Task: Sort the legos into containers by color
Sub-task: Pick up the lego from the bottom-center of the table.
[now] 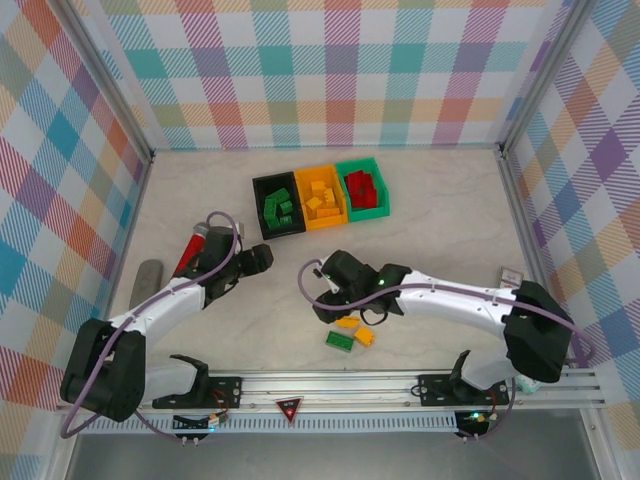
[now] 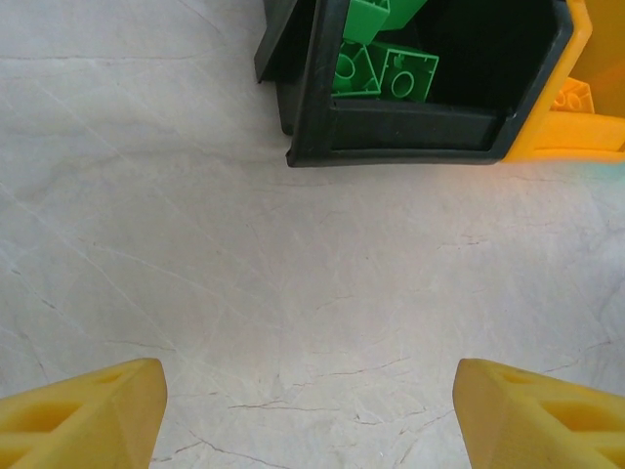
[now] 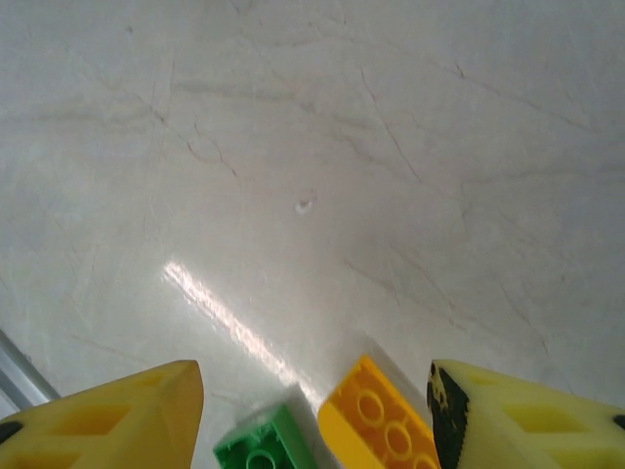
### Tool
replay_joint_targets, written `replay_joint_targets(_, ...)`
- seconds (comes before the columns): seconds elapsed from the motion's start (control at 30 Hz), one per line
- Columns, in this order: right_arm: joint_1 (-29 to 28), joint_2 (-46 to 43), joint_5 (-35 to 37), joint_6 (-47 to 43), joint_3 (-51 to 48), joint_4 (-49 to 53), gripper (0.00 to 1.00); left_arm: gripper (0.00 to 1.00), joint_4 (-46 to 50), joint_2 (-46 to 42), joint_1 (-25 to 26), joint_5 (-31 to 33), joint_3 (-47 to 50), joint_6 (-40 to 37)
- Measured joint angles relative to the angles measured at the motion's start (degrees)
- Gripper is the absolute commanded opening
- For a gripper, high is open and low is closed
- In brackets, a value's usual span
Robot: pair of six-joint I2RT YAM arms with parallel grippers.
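Right gripper spread; orange brick bottom centre, green brick just left. Likely light, stiff, slick: pinch long sides. Left gripper spread.

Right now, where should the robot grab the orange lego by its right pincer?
From above, squeezing its two long smooth sides: the orange lego lies flat, studs down, near the open right pincer. Mind the green lego close beside it.
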State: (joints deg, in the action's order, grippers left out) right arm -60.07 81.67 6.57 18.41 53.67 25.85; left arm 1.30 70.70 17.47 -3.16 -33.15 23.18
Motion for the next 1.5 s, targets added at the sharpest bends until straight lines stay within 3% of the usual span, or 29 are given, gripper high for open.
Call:
replay_joint_targets(0.3,-2.1,-1.2,2.0,2.0,-2.4,6.0,0.63,0.77,-0.8,0.9,0.0,-0.4,0.0,0.0)
replay_joint_targets(0.7,-9.3,-0.5,2.4,6.5,-2.4,9.7,0.62,0.77,-1.4,1.4,0.0,-0.7,0.0,0.0)
replay_joint_targets(0.93,-10.0,5.4,3.8,6.7,-1.6,10.1,0.62,0.77,-1.4,1.4,0.0,-0.8,0.0,0.0)
replay_joint_targets(1.5,-11.8,10.7,4.1,6.8,0.2,8.7,0.58,0.77,-1.5,2.0,0.0,-0.8,0.0,0.0)
